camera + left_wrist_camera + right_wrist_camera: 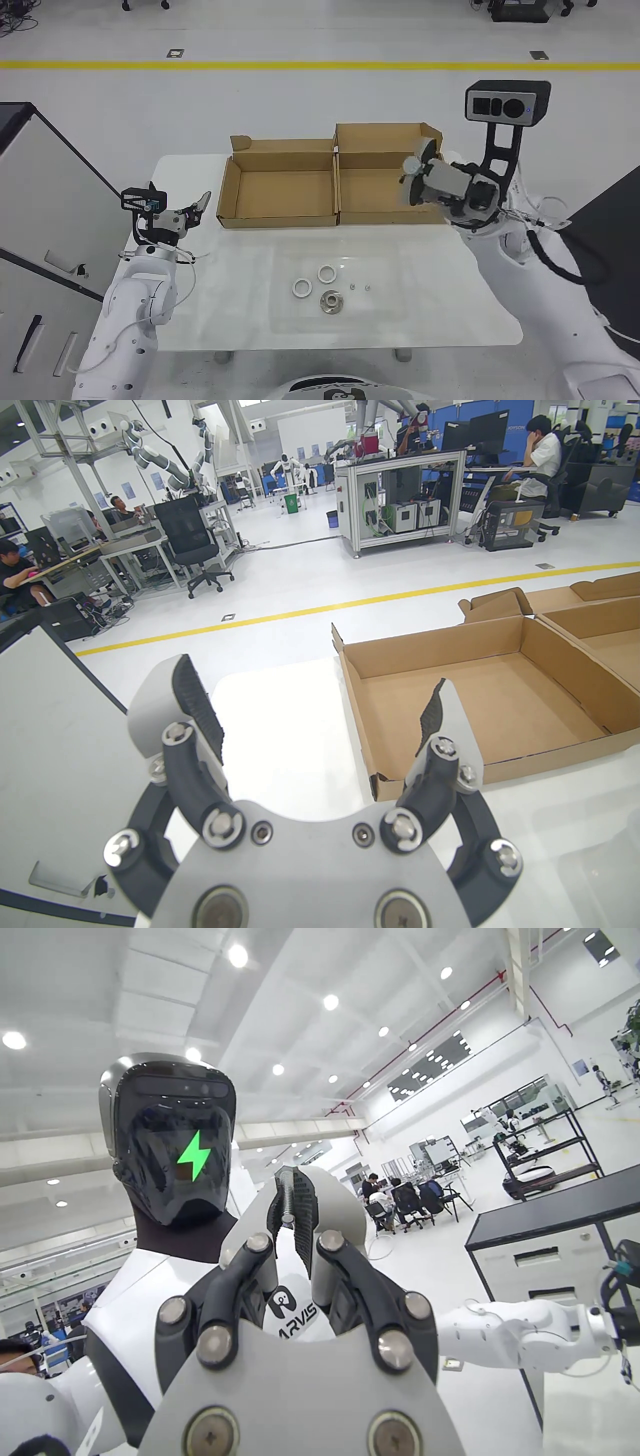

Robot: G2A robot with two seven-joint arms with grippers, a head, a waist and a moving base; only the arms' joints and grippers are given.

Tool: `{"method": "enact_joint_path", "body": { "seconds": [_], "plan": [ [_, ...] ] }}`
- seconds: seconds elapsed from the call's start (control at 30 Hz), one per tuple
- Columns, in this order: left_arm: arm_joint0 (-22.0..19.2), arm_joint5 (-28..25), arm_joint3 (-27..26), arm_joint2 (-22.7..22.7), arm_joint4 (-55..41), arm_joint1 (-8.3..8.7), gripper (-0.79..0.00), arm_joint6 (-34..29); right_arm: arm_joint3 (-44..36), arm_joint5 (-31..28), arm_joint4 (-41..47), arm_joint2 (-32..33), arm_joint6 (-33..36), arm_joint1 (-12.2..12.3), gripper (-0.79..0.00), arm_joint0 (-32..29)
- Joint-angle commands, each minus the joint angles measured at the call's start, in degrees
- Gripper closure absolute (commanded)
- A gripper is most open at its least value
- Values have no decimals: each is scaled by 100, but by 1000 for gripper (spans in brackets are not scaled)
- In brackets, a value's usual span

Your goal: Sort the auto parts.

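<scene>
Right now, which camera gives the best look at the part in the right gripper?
The right wrist view: the threaded metal part sits pinched, close up, between the fingers of the right gripper. In the top view the right gripper hangs above the right cardboard box, with the part's pale round end visible at the fingertips.

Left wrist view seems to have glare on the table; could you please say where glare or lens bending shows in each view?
Left wrist view: the table glares white ahead of the open left tool. Right wrist view: ceiling lamps flare, and the beams bow around the right tool, shut on a threaded part. Top view: even light, a faint sheen around the rings.
</scene>
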Motion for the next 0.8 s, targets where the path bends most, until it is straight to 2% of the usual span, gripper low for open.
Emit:
{"method": "enact_joint_path", "body": {
  "seconds": [0.0, 0.23, 0.77],
  "plan": [
    [0, 0, 0, 0, 0, 0, -785, 0, -27, -88, 295, -25, 26, -27, 0, -56],
    [0, 0, 0, 0, 0, 0, -785, 0, 48, -235, 1050, -76, 376, -122, 0, -137],
    [0, 0, 0, 0, 0, 0, -785, 0, 78, -164, 1147, -42, 513, -160, 0, -144]
  ]
}}
